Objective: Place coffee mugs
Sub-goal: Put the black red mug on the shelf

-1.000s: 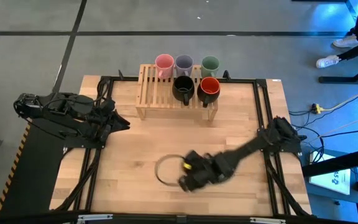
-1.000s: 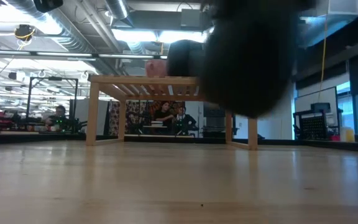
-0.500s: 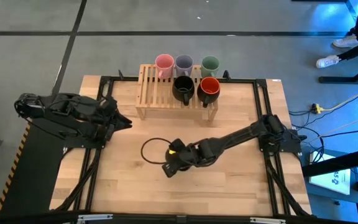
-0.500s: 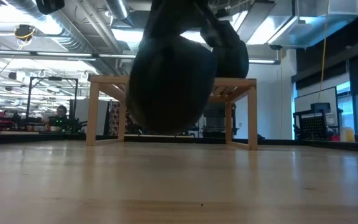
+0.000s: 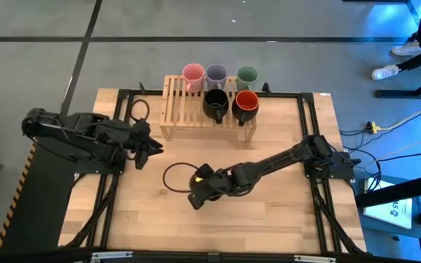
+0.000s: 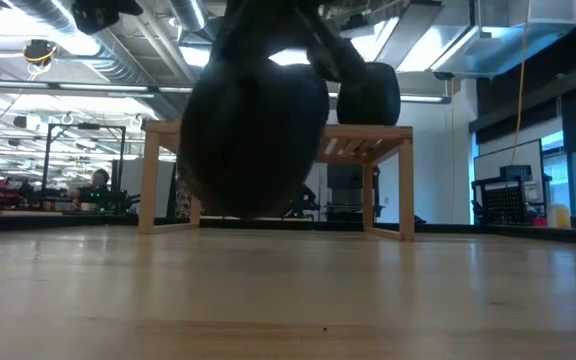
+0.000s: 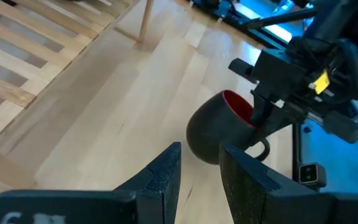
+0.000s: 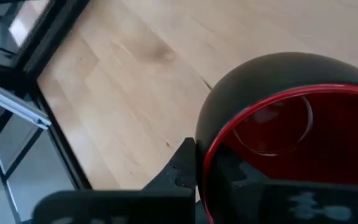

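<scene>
A dark mug with a red inside (image 5: pixel 165 175) hangs in my right gripper (image 5: pixel 196 188) over the middle of the table. It also shows in the left wrist view as the dark mug (image 7: pixel 219 127), and in the low view as a large dark shape (image 6: pixel 253 130) above the wood. My left gripper (image 5: pixel 150 146) is open, to the left of this mug and apart from it. On the wooden rack (image 5: pixel 177 109) stand the pink mug (image 5: pixel 193 73), lavender-grey mug (image 5: pixel 216 74), green mug (image 5: pixel 247 74), black mug (image 5: pixel 215 103) and a dark mug with an orange-red inside (image 5: pixel 245 102). My right gripper pinches the mug's rim (image 8: pixel 205 155) on the side toward the right arm. One finger (image 8: pixel 184 165) is outside the wall and the other is inside the cup. The fingers come from the table's right, slanting down. The mug is lifted clear and tilted, handle (image 7: pixel 258 149) low.
The rack stands on legs at the table's far side, with bare slats (image 7: pixel 17 68) on its left half. Black frame rails (image 5: pixel 304 124) run along the table's sides. Bare wood lies around and under the held mug. People and desks show in the room behind.
My right gripper has carried the mug toward the table's left and slightly toward the far edge, keeping it off the wood. My left gripper has reached out toward the table's right, closer to the mug.
</scene>
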You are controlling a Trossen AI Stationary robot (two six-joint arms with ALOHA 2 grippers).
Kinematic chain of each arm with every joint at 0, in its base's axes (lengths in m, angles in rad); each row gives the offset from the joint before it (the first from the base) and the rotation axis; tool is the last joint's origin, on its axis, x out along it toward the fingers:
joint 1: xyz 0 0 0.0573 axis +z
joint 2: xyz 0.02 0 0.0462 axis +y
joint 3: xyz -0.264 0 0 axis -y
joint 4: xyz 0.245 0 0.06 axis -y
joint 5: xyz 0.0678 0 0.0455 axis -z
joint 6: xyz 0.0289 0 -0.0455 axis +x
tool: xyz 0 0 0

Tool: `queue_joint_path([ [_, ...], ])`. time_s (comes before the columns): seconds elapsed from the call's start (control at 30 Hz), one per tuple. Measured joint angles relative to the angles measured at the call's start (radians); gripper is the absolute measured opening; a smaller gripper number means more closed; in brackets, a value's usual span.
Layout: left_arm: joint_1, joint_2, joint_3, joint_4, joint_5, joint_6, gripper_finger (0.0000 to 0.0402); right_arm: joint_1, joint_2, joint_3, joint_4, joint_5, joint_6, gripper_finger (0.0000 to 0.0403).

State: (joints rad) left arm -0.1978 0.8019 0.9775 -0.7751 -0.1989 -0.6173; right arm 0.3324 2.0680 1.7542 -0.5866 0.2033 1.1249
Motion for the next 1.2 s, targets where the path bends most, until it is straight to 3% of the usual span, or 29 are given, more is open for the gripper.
queue_joint_path([
  [0.2, 0.000, 0.028, 0.000, 0.002, 0.000, 0.022, 0.0104, -0.012, 0.020, 0.000, -0.136, -0.006, -0.006, 0.0000],
  [0.57, 0.000, 0.030, 0.000, 0.006, 0.002, 0.007, 0.0104, -0.013, 0.053, 0.002, -0.076, -0.038, -0.060, 0.0013],
  [1.0, 0.000, 0.030, 0.000, 0.006, 0.002, -0.002, 0.0104, -0.014, 0.058, 0.002, -0.033, 0.020, -0.057, 0.0112],
  [1.2, 0.000, 0.048, 0.000, 0.010, 0.004, -0.009, 0.0104, -0.005, -0.010, 0.001, -0.041, 0.059, -0.115, 0.0122],
])
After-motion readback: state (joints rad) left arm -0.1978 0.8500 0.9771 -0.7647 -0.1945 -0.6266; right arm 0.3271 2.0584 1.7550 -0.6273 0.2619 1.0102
